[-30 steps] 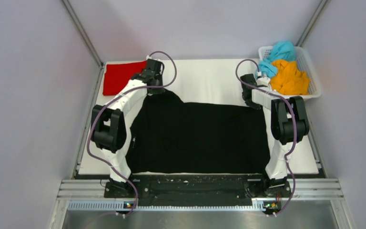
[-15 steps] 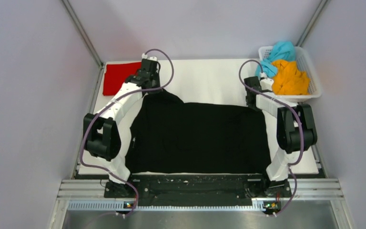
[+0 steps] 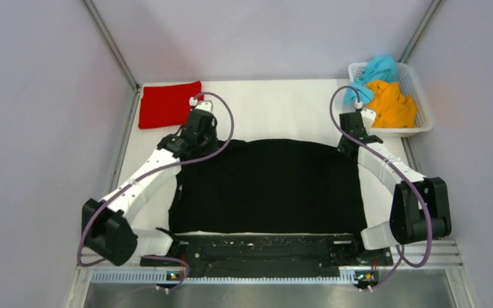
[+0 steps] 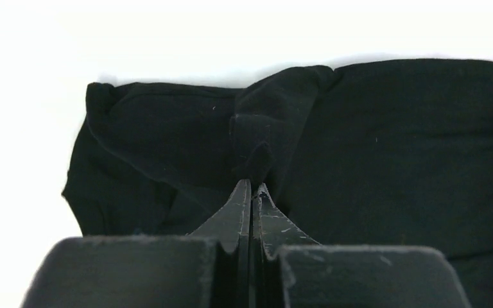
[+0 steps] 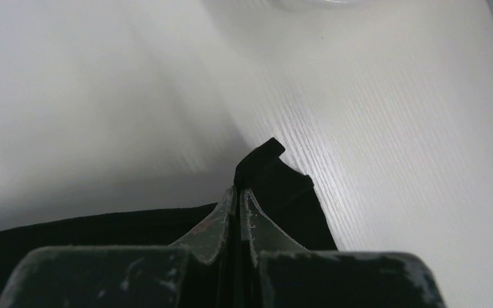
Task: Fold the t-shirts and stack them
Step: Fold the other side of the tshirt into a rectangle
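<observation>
The black t-shirt (image 3: 269, 186) lies spread across the middle of the white table, its far edge lifted at both corners. My left gripper (image 3: 207, 140) is shut on a bunched fold at the far left corner; in the left wrist view the jaws (image 4: 251, 185) pinch black cloth (image 4: 391, 141). At the far right corner my right gripper (image 3: 350, 145) is shut on the shirt's tip, which sticks out past the closed jaws (image 5: 239, 190) as a black point (image 5: 276, 173). A folded red t-shirt (image 3: 167, 104) lies at the far left.
A white mesh basket (image 3: 422, 96) stands at the far right corner, holding a crumpled teal t-shirt (image 3: 375, 69) and an orange t-shirt (image 3: 391, 104). Grey walls close in on both sides. Bare white table (image 3: 282, 106) lies beyond the black shirt.
Both arms have drawn back toward the near edge, elbows swinging outward, pulling the black shirt's far edge nearer. The right gripper has shut on the far right corner.
</observation>
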Motion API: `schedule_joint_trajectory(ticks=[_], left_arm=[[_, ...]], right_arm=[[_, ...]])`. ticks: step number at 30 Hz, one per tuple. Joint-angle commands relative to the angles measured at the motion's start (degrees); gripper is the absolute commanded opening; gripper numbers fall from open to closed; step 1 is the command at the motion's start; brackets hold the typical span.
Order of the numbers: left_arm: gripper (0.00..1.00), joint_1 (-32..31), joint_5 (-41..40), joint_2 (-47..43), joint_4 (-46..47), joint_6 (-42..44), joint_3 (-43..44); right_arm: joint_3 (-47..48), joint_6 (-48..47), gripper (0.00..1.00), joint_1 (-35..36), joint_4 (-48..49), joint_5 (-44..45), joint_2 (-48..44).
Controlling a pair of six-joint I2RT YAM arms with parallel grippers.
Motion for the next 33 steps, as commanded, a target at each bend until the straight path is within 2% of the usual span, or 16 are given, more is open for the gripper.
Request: schedule_joint_trajectory(ticks=[1, 9, 15, 23, 30, 31, 32, 33], left_arm=[[0.0, -2.6, -5.2, -10.2, -2.0, -6.1, -5.1], [0.0, -5.9, -6.1, -23.7, -8.3, -14.4, -13.7], [0.0, -6.6, -3.9, -31.0, -12.7, -17.2, -16.0], [0.0, -6.6, 0.6, -35.4, -15.8, -17.5, -18.6], [0.0, -6.6, 8.8, -37.4, -17.0, -20.2, -25.7], [0.02, -6.6, 10.3, -37.6, -17.1, -21.0, -27.4], [0.11, -6.6, 11.8, -37.9, -17.2, -21.9, -28.9], [0.21, -6.6, 14.5, -38.2, -17.4, -23.0, -30.4]], right_arm=[[-1.1, -2.1, 0.0, 1.5, -1.7, 0.9, -5.9], [-3.0, -2.1, 0.0, 1.9, -6.4, 4.6, -13.1], [-3.5, -1.7, 0.0, 1.9, -7.1, 4.1, -15.2], [-5.5, -0.5, 0.0, 1.9, -7.6, 2.5, -16.6], [-9.0, 3.9, 0.0, 1.9, -11.2, 2.5, -16.9], [-9.5, 5.1, 0.0, 1.9, -11.8, 2.3, -16.7], [-9.8, 5.9, 0.0, 1.9, -12.6, 1.8, -16.6], [-10.0, 6.7, 0.05, 1.9, -13.4, 1.2, -16.7]])
